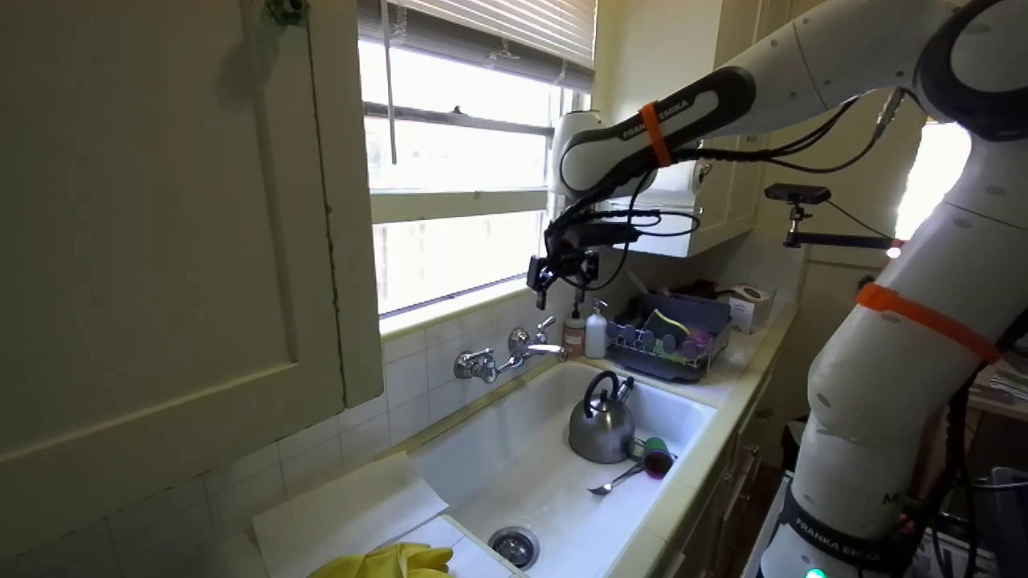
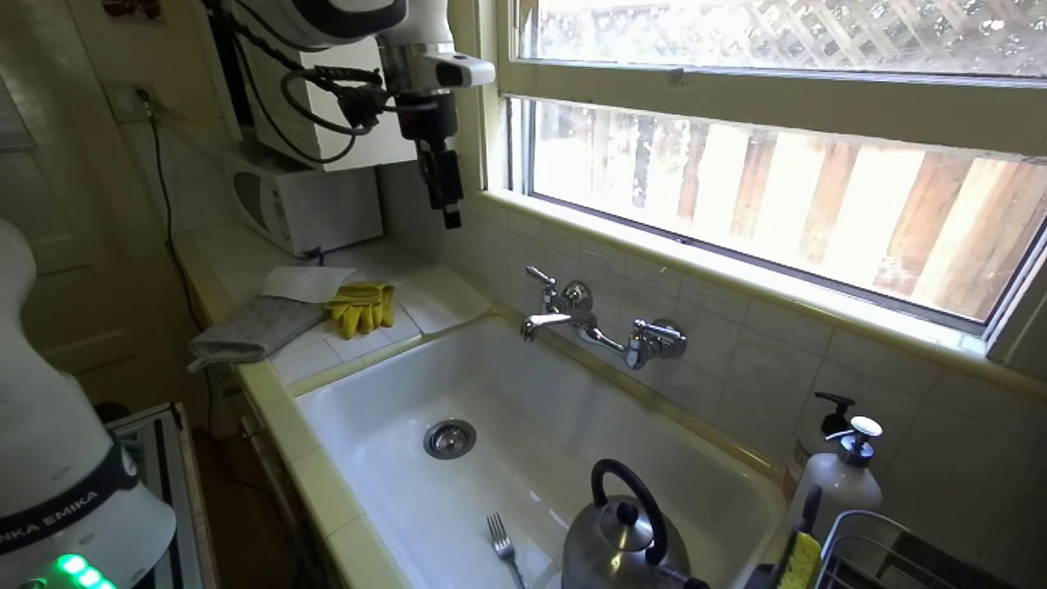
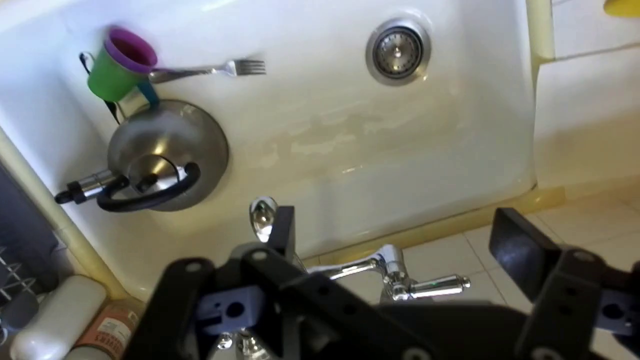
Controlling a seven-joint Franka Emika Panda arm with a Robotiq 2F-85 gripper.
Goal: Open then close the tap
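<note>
The chrome tap is fixed to the tiled wall over the sink; it shows in both exterior views (image 1: 530, 352) (image 2: 546, 321) and in the wrist view (image 3: 350, 269). One of its handles (image 2: 540, 276) sticks out near the spout; the other handle (image 2: 652, 339) is at the other end. No running water shows. My gripper is open and empty; it hangs above the tap, apart from it, in both exterior views (image 1: 560, 298) (image 2: 450, 217). In the wrist view, one handle (image 3: 437, 286) lies between the spread fingers (image 3: 402, 237), below them. The left finger hides part of the spout.
A metal kettle (image 1: 602, 429), a fork (image 3: 245, 67) and a green-purple cup (image 3: 117, 65) are in the white sink (image 2: 384, 483). Soap bottles (image 1: 596, 331) and a dish rack (image 1: 666, 373) stand beside it. The window sill (image 2: 736, 274) runs above the tap. Yellow gloves (image 2: 360, 307) lie on the counter.
</note>
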